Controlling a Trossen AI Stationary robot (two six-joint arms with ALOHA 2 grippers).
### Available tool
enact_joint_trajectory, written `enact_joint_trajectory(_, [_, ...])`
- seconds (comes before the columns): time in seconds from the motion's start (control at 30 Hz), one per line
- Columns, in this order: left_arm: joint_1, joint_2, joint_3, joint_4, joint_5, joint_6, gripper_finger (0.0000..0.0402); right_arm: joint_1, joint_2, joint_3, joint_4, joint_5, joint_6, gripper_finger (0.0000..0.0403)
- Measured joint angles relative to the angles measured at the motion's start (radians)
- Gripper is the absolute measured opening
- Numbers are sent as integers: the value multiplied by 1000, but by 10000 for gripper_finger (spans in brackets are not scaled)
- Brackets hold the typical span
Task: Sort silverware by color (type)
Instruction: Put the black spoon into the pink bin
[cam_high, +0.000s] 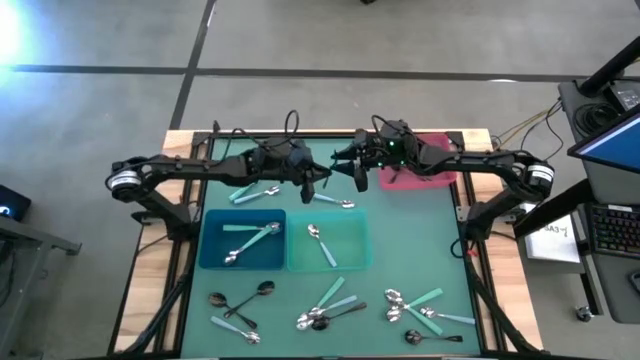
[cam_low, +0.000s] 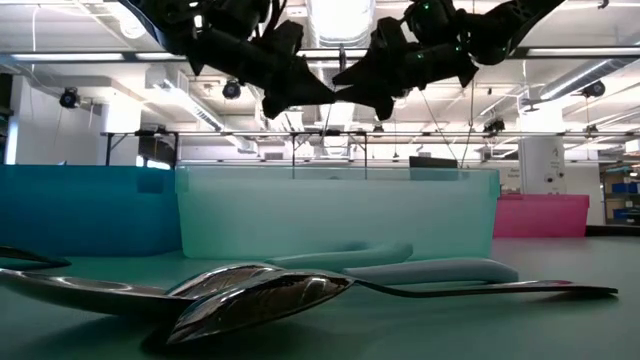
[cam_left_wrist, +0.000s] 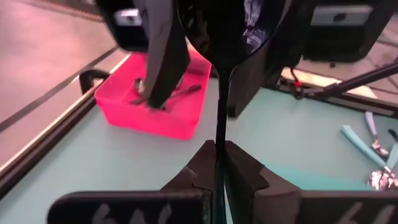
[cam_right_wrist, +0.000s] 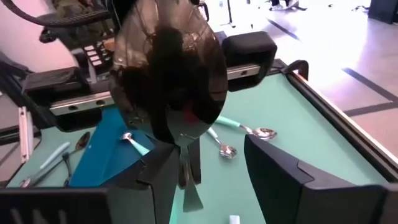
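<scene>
A dark spoon (cam_left_wrist: 219, 74) is pinched by the left gripper (cam_high: 322, 184) jaws, handle between the wide right gripper (cam_high: 352, 166) jaws, left of the pink bin (cam_high: 440, 178).

Both arms meet above mid-table: left gripper (cam_high: 322, 184) jaws clamped, right gripper (cam_high: 352, 170) jaws spread.

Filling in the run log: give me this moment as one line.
left gripper: shut on dark spoon | right gripper: open at the spoon's handle | where: above table, near pink bin | phase: handover
</scene>
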Motion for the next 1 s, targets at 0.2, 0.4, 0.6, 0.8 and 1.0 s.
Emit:
enact_joint_trajectory(0.2, [-2,13,0,47,1,-2,1,11,0,0,5,1,-10,153])
enact_joint_trajectory(0.4, [-6,28,6,70,4,-15,1,23,0,0,32,0,-25,89])
enact_joint_trajectory(0.6, [-8,33,9,91,-2,-16,1,26,0,0,43,-4,-52,12])
enact_joint_trajectory(0.8, [-8,33,9,91,-2,-45,8,19,0,0,45,-5,-49,9])
enact_joint_trajectory(1.0, [-9,30,9,84,1,-61,42,-19,-14,2,-10,23,-69,9])
